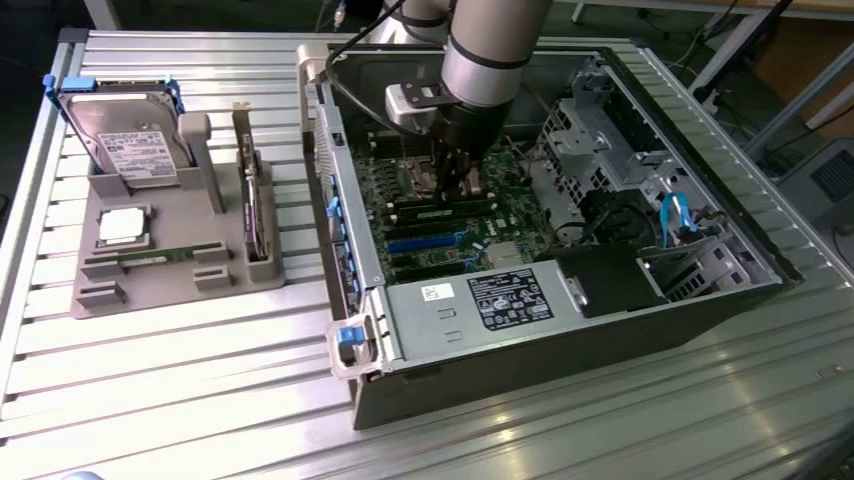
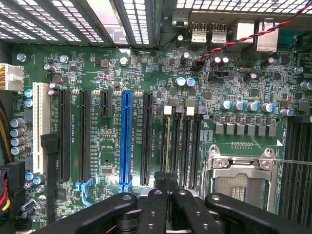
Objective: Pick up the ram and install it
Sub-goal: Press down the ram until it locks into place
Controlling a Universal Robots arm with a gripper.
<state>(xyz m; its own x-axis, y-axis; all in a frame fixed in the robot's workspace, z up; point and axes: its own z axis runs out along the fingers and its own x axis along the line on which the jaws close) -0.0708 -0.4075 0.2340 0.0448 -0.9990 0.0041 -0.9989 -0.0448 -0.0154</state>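
The arm reaches down into the open computer case, and the hand sits low over the motherboard, right at the bank of memory slots beside the empty CPU socket. In the wrist view the fingers are pressed together, and a thin dark edge runs from between them down into one of those slots. It looks like the ram seen edge-on, though I cannot be sure it is still clamped rather than merely touched.

On the table, a green memory stick lies in the grey holder tray outside the case, below the hard drive.

The risks here, as I judge them: if the stick sits tilted or off the slot's keyed notch, pressing down could bend it or damage the slot. Uneven pressure could seat one end only, leaving a latch unclosed. The hand is also close to the neighbouring slots and capacitors, so a sideways drift could knock them.
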